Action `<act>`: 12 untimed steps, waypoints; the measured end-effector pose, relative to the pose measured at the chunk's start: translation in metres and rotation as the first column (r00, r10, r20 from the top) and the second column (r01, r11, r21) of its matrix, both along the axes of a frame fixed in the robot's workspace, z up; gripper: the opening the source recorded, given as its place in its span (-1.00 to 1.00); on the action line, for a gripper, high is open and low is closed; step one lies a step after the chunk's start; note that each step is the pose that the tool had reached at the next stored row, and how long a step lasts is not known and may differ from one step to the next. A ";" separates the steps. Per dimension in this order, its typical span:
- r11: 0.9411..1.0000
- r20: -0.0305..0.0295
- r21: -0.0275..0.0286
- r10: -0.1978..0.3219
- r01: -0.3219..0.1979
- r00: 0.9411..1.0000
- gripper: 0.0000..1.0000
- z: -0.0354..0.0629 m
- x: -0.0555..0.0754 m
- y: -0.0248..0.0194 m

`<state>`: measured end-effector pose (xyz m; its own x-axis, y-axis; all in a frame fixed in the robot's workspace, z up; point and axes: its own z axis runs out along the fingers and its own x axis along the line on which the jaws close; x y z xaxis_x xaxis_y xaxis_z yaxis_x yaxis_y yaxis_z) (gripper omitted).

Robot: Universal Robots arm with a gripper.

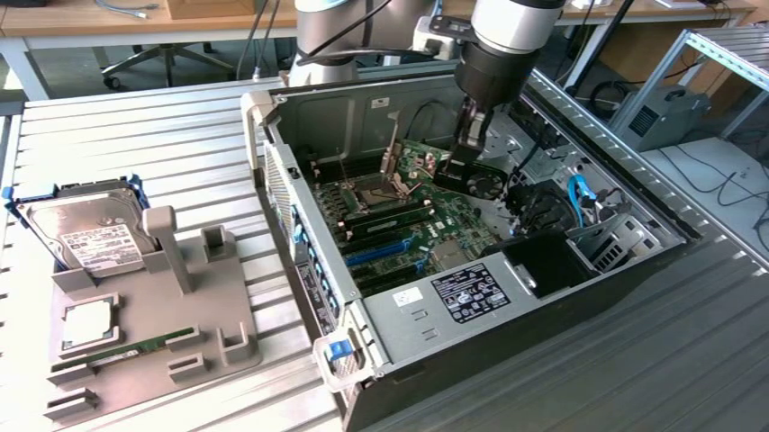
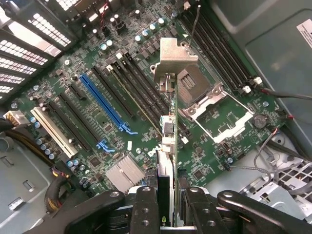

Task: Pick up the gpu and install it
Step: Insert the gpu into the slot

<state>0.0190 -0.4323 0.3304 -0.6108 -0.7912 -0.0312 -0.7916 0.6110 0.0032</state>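
In the exterior view, an open computer case (image 1: 481, 333) lay on its side on the slatted metal desk (image 1: 144, 135). The arm reached down into it from above. The tool (image 1: 460, 169) was clamped on the gpu (image 1: 420, 160), which stood on edge above the motherboard (image 1: 451, 225), near the far wall of the case. Toward the exterior view's left, well apart from the case, a grey holder (image 1: 180, 306) carried a hard drive (image 1: 85, 236) and a green memory stick (image 1: 132, 346).

In the wrist view, the gpu (image 2: 168, 161) appeared edge-on, running away from the tool (image 2: 169, 214) to its silver bracket (image 2: 174, 56). Two dark fingers (image 2: 146, 209) pressed on its two faces. The card hung over the long black slots, between the blue slot (image 2: 105, 102) and the open processor socket (image 2: 204, 92). Whether its lower edge touched a slot could not be told.
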 end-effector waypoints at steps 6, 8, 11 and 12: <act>1.000 0.000 0.000 0.025 -0.025 1.000 -0.47 0.0000 0.000 0.0000; 0.999 0.000 0.000 0.032 -0.032 0.999 -0.47 0.0000 0.000 0.0000; 0.999 0.000 0.000 0.045 -0.045 0.999 -0.47 -0.0001 0.000 0.0000; 0.999 0.000 0.000 0.048 -0.048 0.999 -0.47 -0.0001 0.000 0.0000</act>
